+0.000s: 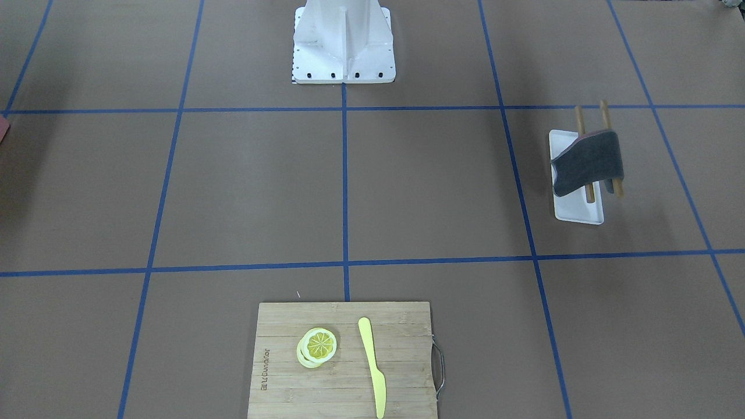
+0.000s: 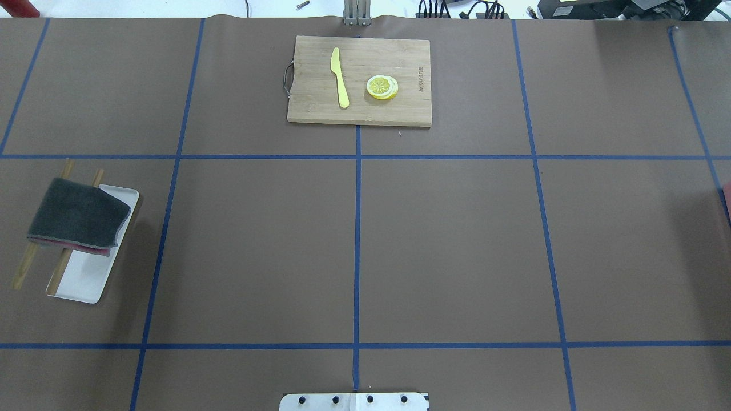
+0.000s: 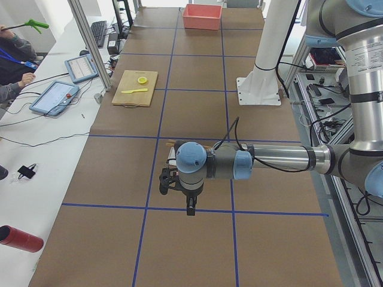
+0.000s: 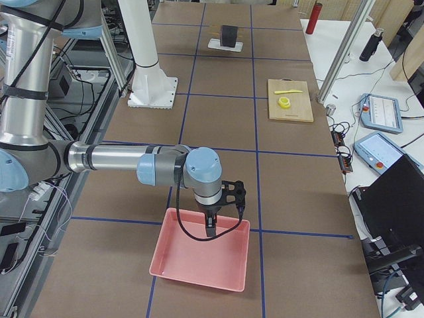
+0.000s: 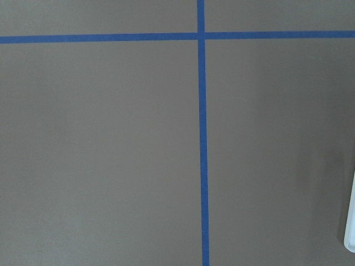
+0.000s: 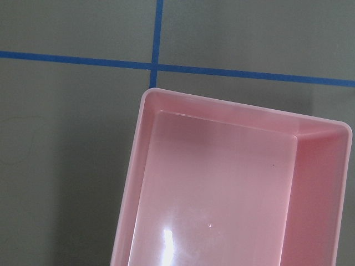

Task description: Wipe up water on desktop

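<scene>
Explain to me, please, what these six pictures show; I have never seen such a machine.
It is a robot with two arms at a brown desktop marked with blue tape. Two pictures look down on it, from behind the robot and from across it. Two look along it from each end: there the left fingers hang over the desktop and the right fingers over a pink tray. Two come from cameras on the wrists. On the desktop lie a board with a yellow knife and lemon slices, and a white tray under a rack with a grey cloth. Nothing seems held; whether the fingers are open I cannot tell. I see no water.
</scene>
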You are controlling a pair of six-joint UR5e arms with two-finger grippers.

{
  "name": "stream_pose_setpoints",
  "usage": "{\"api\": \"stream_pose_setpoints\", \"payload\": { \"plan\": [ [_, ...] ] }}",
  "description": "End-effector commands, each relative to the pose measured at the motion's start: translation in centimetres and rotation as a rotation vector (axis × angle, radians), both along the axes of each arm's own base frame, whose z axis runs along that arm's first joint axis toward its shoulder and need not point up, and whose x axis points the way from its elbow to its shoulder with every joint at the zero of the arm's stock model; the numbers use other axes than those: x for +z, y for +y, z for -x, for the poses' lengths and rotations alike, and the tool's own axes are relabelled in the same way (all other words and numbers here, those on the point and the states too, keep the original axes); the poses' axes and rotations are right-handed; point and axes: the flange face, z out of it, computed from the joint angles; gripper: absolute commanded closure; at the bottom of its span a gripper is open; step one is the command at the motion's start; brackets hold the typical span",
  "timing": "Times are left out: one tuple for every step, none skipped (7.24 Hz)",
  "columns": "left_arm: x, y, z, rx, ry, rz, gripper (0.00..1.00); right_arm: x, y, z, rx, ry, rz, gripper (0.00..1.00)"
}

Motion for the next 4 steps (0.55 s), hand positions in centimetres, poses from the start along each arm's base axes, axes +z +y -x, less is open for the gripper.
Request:
{"api": "stream_pose_setpoints", "payload": {
  "plan": [
    [-0.5,0.4,0.2,-0.005,0.001,-0.010,0.01,-0.1,-0.1,0.0,-0.001,0.000,-0.004,0.00],
    [-0.7,0.4,0.2,-0.007,-0.002,-0.011,0.01,-0.1,-0.1,0.0,-0.001,0.001,-0.004,0.00],
    [-1.0,0.3,0.3,-0.006,-0.006,-0.021,0.01,-0.3,0.0,0.0,-0.003,0.003,-0.009,0.00],
    [-2.0,0.0,0.3,-0.006,-0.006,-0.041,0.01,-0.9,0.0,0.1,-0.006,-0.006,-0.020,0.00]
  ]
}}
